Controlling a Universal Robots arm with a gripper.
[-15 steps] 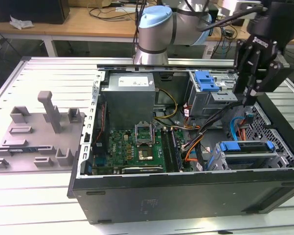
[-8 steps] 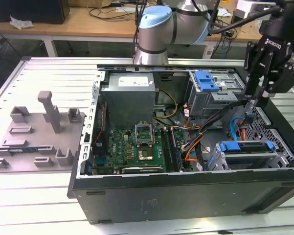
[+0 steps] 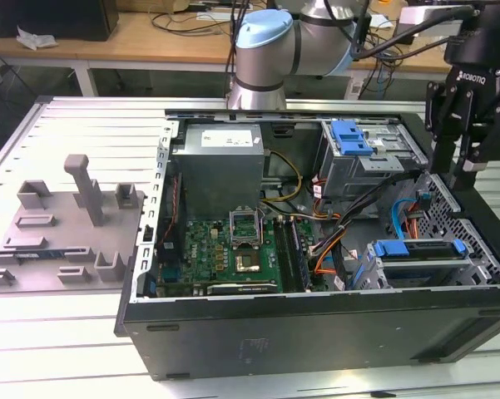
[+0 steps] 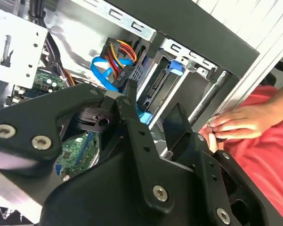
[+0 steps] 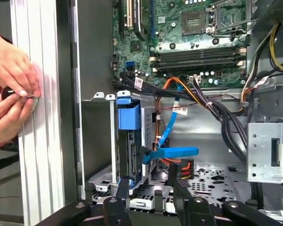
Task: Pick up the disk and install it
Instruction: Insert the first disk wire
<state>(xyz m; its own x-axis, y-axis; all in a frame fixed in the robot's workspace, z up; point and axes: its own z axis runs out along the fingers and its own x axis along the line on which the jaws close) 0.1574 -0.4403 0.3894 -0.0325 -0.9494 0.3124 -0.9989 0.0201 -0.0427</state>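
The fingers [image 5: 123, 190] are spread and empty, the gripper [image 3: 455, 166] poised over a corner of the case [image 3: 316, 332]. The disk [image 3: 419, 249] is seen standing in its bay [image 5: 99, 136]. Any descent is best kept square to the disk and clear of the blue cable [image 5: 172, 152] and the hand [image 5: 13, 80].

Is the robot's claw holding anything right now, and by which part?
The gripper holds nothing; its fingers are open, and the disk sits in the drive cage.

Robotics lab, slotted metal workbench [image 3: 83, 125], cable-strewn desks [image 3: 150, 37], open computer case [image 3: 316, 332]
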